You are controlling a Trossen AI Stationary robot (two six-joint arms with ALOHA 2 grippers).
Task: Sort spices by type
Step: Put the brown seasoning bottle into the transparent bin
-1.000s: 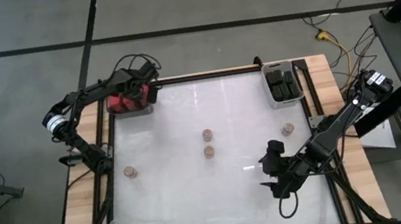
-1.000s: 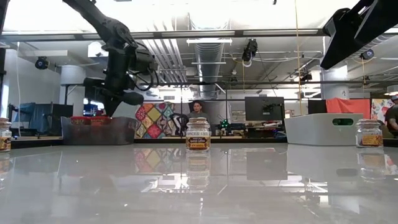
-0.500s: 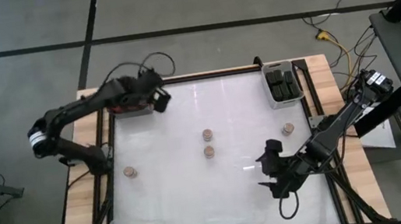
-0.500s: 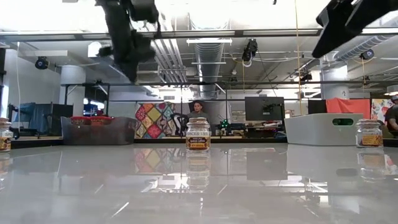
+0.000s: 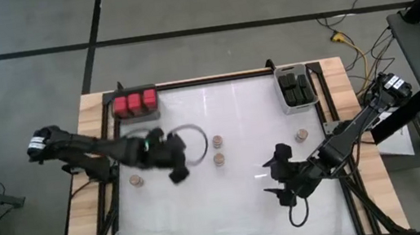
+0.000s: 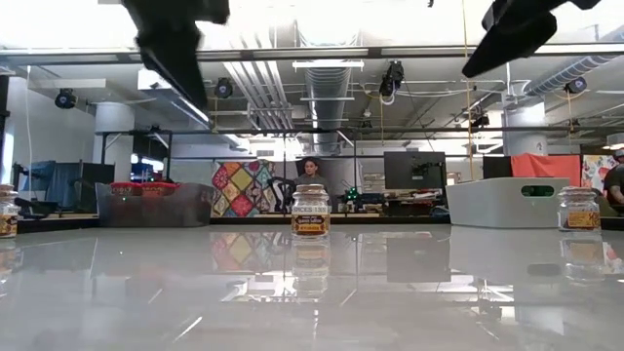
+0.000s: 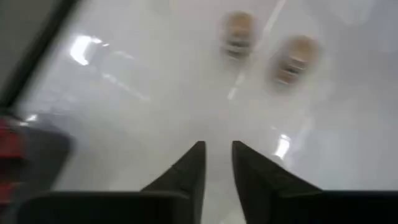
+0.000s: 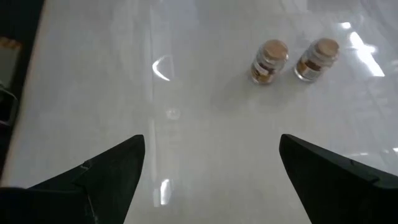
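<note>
The left gripper (image 5: 176, 172) hangs above the glossy white table (image 5: 247, 203), just left of the two round tan-topped glass jars at the centre, the far one (image 5: 218, 142) and the near one (image 5: 218, 159); its two dark fingers (image 7: 193, 168) are nearly pressed together, a thin slit between them and nothing in it. The right gripper (image 5: 278, 182) waits over the table's right half, fingers spread wide and empty. The red blocky spice containers (image 5: 135, 103) sit in the bin at the far left corner, the black blocky containers (image 5: 297, 89) in the grey rectangular bin (image 5: 283, 95) at the far right. Four tan-topped jars remain loose: the centre pair, one near the left edge (image 5: 136, 180) and one toward the right (image 5: 301, 134). The step in hand is probably a reach for the jar near the left edge, though blur in the left wrist view makes the exact target uncertain. To do it well, the fingers must spread wider than a jar before descending, straddle one jar only, and close below the lid on the glass body. Every jar stands upright, long axis vertical, lid up; being round, it can be gripped from any side.
</note>
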